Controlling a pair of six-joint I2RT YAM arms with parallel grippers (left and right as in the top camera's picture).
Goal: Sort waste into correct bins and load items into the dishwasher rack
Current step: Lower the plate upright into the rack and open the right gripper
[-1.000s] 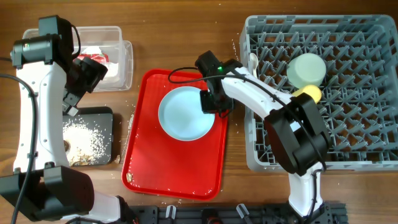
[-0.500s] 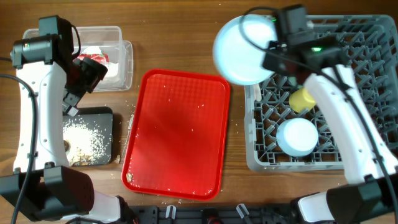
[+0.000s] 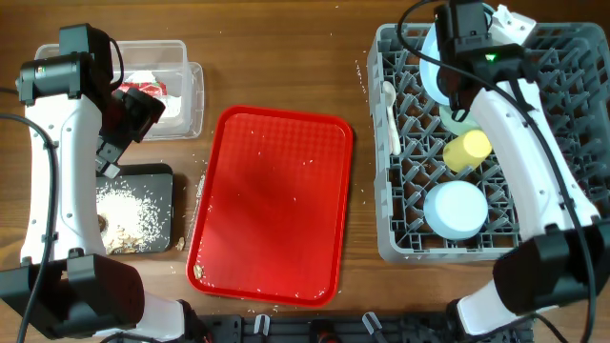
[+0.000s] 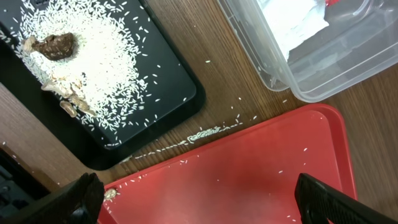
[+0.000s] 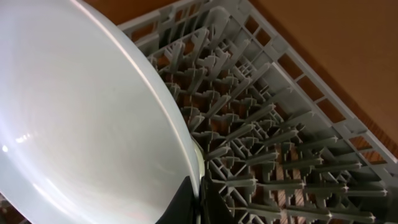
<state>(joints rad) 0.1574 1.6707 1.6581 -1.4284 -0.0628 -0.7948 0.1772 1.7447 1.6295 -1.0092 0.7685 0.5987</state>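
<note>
My right gripper (image 3: 456,76) is shut on the rim of the light blue plate (image 3: 431,59), which stands on edge over the back left of the grey dishwasher rack (image 3: 572,238). In the right wrist view the plate (image 5: 81,112) fills the left, with the rack's pegs (image 5: 280,137) just beyond it. The rack also holds a yellow cup (image 3: 467,150), an upturned light blue bowl (image 3: 456,210), a pale green bowl (image 3: 454,118) partly under the arm, and a white utensil (image 3: 391,114). My left gripper (image 4: 208,205) is open and empty near the black tray's back edge.
A clear tub (image 3: 176,76) at the back left holds white napkins and a red wrapper (image 3: 143,90). In front of it, the black tray (image 3: 152,181) carries white crumbs and brown scraps (image 4: 56,45). The red tray (image 3: 272,205) bears only scattered crumbs.
The right arm lifted the plate off the red tray, swung it right, and now holds it on edge over the rack. The left arm has not moved.
</note>
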